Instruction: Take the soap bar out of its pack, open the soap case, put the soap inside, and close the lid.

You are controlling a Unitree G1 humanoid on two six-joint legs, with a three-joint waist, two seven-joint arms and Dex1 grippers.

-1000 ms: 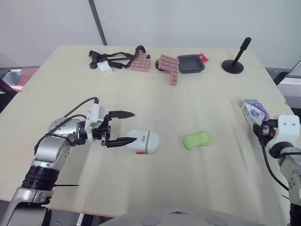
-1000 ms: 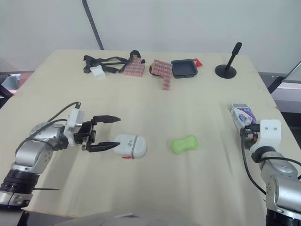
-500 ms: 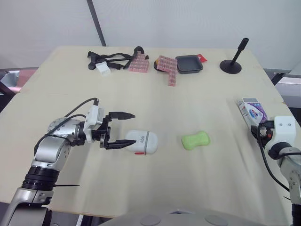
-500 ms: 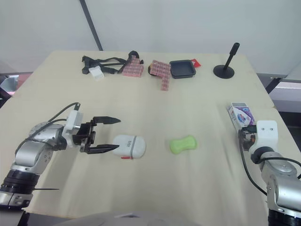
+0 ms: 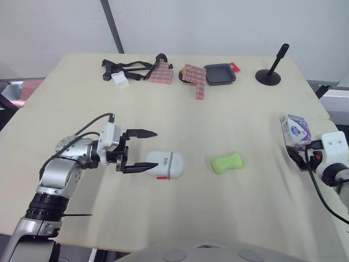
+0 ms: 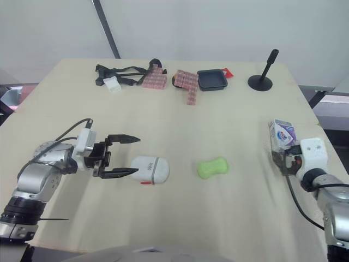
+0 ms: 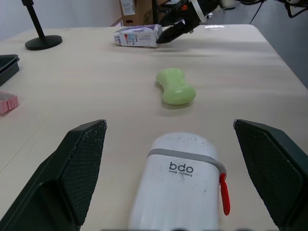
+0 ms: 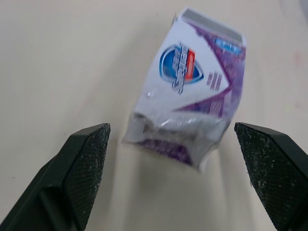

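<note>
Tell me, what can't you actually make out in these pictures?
- Soap case: its near end is cut off by the edge of the left wrist view.
- Soap pack: the right wrist view cannot show whether anything remains inside, because the crumpled wrapper hides the interior.
- Pink pieces at the far side of the table: too small in the eye views to identify.

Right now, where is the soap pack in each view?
Left eye view: soap pack near the right edge of the table.
Right eye view: pack at the same right edge.
Left wrist view: pack far across the table, beyond the green soap.
Right wrist view: pack just ahead of the open right gripper.
Shared landmark: the right gripper, beside the pack everywhere.
</note>
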